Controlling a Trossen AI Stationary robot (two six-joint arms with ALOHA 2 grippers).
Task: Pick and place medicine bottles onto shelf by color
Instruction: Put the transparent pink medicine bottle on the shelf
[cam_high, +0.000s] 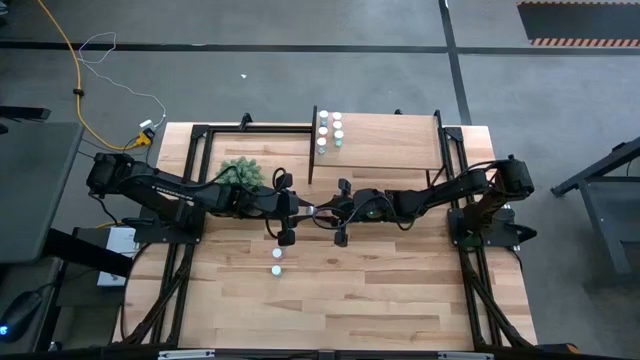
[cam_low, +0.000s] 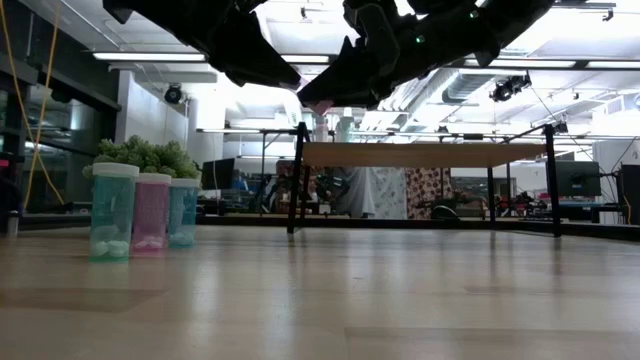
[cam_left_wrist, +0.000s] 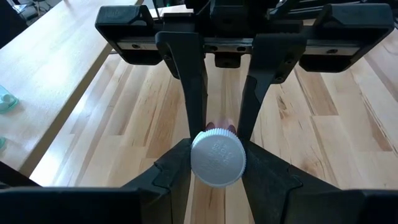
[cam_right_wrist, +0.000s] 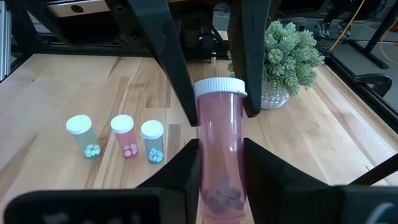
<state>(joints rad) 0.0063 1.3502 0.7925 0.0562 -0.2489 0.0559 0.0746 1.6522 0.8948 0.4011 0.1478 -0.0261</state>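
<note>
My two hands meet at mid-frame in the high view, above the desk (cam_high: 400, 290), both on one pink bottle (cam_right_wrist: 219, 155). My left hand (cam_left_wrist: 216, 163) pinches its white cap (cam_left_wrist: 217, 157); my right hand (cam_right_wrist: 217, 167) clasps the lower body, fingers (cam_right_wrist: 177, 171) narrow on either side. Three more bottles (cam_right_wrist: 123, 138), teal, pink and bluish, stand in a row at the left of the right wrist picture. A green plant (cam_right_wrist: 287, 53) sits at its upper right. At the top centre of the high view, several bottles (cam_high: 330, 130) cluster on the shelf (cam_high: 400, 140).
</note>
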